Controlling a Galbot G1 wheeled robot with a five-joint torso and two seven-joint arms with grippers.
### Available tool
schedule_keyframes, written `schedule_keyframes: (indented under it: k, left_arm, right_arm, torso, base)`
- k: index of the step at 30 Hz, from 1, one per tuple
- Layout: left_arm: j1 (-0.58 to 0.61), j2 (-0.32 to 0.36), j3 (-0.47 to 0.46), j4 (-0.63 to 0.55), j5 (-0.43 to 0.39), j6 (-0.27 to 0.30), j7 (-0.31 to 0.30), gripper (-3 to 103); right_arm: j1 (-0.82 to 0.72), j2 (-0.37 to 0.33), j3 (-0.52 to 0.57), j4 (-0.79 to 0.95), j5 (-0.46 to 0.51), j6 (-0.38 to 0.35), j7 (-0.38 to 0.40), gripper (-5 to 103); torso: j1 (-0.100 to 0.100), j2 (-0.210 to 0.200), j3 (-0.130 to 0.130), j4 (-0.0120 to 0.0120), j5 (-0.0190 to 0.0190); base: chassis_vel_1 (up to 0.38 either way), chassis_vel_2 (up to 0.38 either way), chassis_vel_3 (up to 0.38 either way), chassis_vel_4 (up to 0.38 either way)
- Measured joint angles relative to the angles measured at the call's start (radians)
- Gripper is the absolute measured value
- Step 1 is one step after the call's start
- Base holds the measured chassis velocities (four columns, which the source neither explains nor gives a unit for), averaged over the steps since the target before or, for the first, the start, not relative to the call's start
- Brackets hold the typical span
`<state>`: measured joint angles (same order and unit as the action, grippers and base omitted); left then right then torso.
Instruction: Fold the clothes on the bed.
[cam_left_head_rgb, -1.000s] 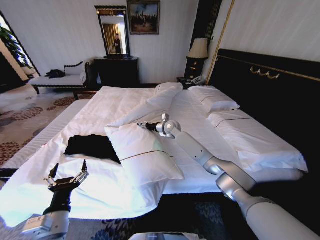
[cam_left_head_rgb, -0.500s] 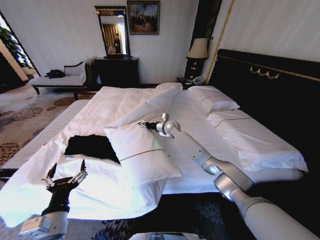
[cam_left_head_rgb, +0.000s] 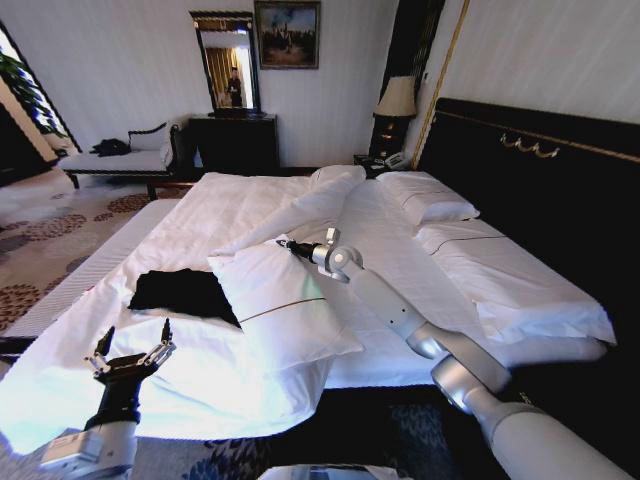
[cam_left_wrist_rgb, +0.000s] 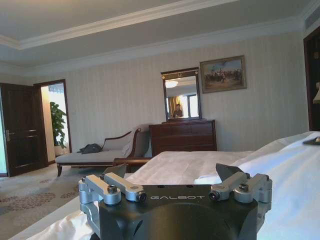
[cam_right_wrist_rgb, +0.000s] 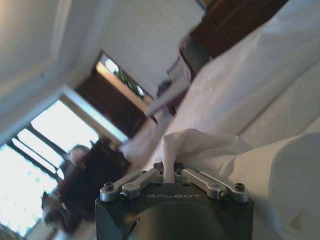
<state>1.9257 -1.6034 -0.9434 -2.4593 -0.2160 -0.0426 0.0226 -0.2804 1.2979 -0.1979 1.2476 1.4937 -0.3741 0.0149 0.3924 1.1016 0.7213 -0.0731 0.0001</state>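
**A:** Since a second ago, the right claw has risen a little, with hardly any sideways movement. It sits over the top corner of the near pillow, where the duvet folds up.

**B:** And its fingers?

**A:** Drawn together. From the right wrist view, a bunch of white fabric comes up just at their tips, so the claw appears to be pinching bedding, though I cannot tell whether it is the duvet or the pillow's cover.

**B:** What about the left claw?

**A:** The left claw has barely shifted. It hovers over the white sheet at the bed's near left corner, fingers spread wide, with nothing between them. The left wrist view shows the same claw open, looking across the bed toward the dresser and mirror.

**B:** Where are the clothes?

**A:** The clothes lie flat on the sheet near the bed's left edge, just beside the near pillow, whose edge seems to overlap them. They are a dark, roughly rectangular patch with no lettering visible. Their long axis runs across the bed, from the left edge toward the pillow. Which end is the collar I cannot tell.
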Motion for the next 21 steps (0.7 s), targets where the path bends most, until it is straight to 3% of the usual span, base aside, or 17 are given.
schedule_keyframes:
  k: [8, 11, 13, 16, 21]
  left_arm:
    - [-0.028, 0.032, 0.006, 0.015, -0.034, 0.010, -0.003, 100]
    - [-0.046, 0.052, 0.019, 0.022, -0.050, 0.018, -0.003, 100]
    - [-0.049, 0.056, 0.021, 0.024, -0.053, 0.019, -0.003, 100]
    - [-0.069, 0.077, 0.037, 0.038, -0.069, 0.023, -0.003, 100]
    - [-0.093, 0.094, 0.067, 0.046, -0.076, 0.024, -0.003, 100]
  right_arm:
    - [-0.176, -0.113, 0.166, 0.234, 0.053, 0.091, 0.078, 2]
    - [-0.284, -0.173, 0.294, 0.370, 0.063, 0.139, 0.119, 2]
    - [-0.306, -0.184, 0.320, 0.397, 0.066, 0.148, 0.125, 2]
    - [-0.430, -0.241, 0.467, 0.512, 0.074, 0.181, 0.161, 2]
    - [-0.629, -0.311, 0.638, 0.611, 0.049, 0.212, 0.168, 2]
  torso:
    - [0.000, 0.000, 0.000, -0.0004, 0.0001]
    - [0.000, 0.000, 0.000, -0.0004, 0.0004]
    - [0.000, 0.000, 0.000, -0.0003, 0.0002]
    - [0.000, 0.000, 0.000, -0.0003, 0.0000]
    - [0.000, 0.000, 0.000, -0.0008, 0.0004]
  base:
    - [0.000, 0.000, 0.000, 0.000]
    - [0.000, 0.000, 0.000, 0.000]
    - [0.000, 0.000, 0.000, 0.000]
    - [0.000, 0.000, 0.000, 0.000]
    - [0.000, 0.000, 0.000, 0.000]
